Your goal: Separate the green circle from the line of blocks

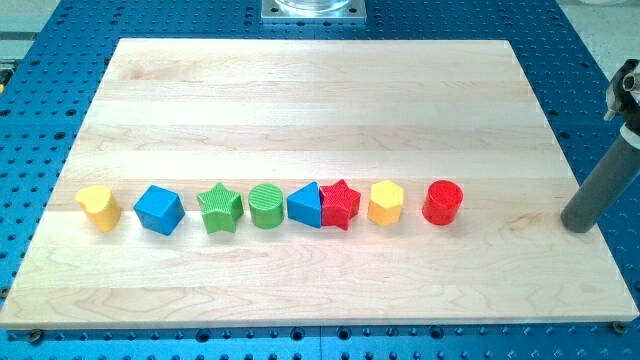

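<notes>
The ribbed green circle block (266,205) sat unmoved in line on the wooden worktop (320,100); my tip (577,226) waited far right; no gripper showed.

We saw green circle (266,205) mid-row on board (300,90), star (220,208) left, triangle (305,205) right; my tip (577,225) far right.

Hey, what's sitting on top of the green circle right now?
Nothing: the green circle shows its whole ridged top face, bare. My tip rests far off at the view's right edge. The board under the circle is hidden.
</notes>
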Motion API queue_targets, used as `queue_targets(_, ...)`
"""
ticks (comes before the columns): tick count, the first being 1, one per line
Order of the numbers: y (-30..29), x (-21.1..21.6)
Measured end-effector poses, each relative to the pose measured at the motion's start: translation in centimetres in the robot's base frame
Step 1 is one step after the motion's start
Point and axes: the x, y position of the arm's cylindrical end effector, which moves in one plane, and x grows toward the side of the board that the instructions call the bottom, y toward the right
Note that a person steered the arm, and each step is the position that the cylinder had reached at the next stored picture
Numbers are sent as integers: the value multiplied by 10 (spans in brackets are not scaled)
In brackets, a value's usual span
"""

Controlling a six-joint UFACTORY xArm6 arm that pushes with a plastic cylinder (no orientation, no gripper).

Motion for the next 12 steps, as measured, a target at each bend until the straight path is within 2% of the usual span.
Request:
queue_targets(1, 0, 0)
queue_targets(3, -46, 26)
queue_targets(4, -119, 49)
queue_targets(7, -202, 54)
queue_targets(8, -241, 68)
queue_targets(10, -274, 69)
queue_targets(11, -225, 68)
queue_targets(12, -272, 83)
